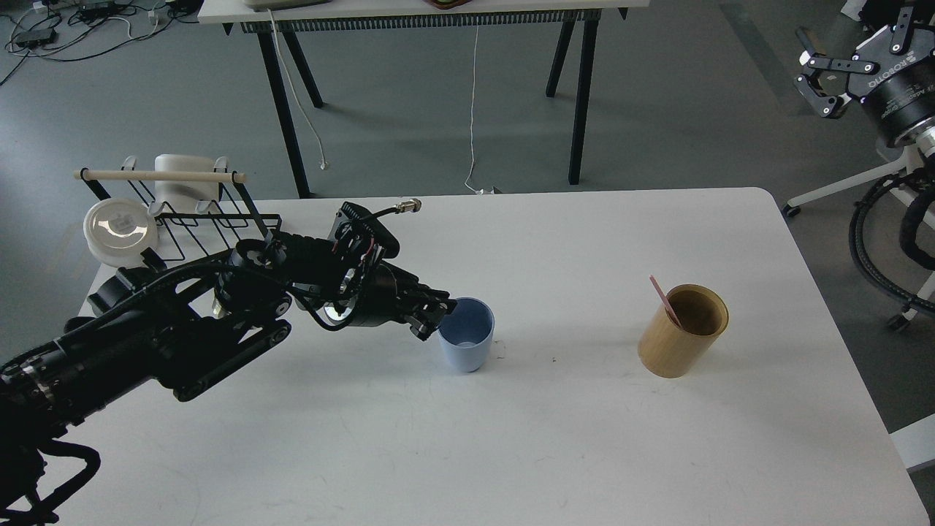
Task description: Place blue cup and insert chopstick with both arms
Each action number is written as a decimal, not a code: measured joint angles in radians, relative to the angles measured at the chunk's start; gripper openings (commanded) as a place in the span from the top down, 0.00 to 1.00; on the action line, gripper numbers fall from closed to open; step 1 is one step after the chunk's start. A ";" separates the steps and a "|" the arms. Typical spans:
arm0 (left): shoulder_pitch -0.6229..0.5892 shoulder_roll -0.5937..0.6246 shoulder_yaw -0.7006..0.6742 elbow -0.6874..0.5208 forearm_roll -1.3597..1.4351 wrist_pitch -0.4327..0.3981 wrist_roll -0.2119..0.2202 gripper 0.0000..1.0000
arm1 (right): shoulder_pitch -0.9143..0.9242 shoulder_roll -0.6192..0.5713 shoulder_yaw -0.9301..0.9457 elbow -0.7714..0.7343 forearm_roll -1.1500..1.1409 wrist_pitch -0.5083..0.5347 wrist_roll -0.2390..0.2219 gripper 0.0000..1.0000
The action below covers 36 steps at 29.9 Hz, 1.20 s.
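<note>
The blue cup stands upright on the white table, left of centre. My left gripper reaches in from the left and is opening to let go of the cup's left rim. A pink chopstick leans in a tan wooden cylinder to the right of the cup, its top sticking out on the left side. My right gripper is open and empty, held high off the table's far right corner.
A black wire rack with a pale wooden dowel, a white bowl and a white mug stands at the table's back left. Another table's legs stand behind.
</note>
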 measured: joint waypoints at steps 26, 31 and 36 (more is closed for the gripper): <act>-0.025 0.012 -0.262 -0.041 -0.365 0.000 -0.012 0.03 | 0.016 0.024 -0.003 0.020 0.004 0.000 -0.002 0.00; 0.016 0.016 -0.408 -0.065 -0.782 0.000 -0.047 0.02 | 0.021 0.051 0.033 0.092 0.045 0.000 -0.004 0.00; 0.073 0.023 -0.534 -0.069 -1.157 0.000 -0.052 0.01 | -0.034 0.041 0.044 0.175 0.198 0.000 -0.038 0.00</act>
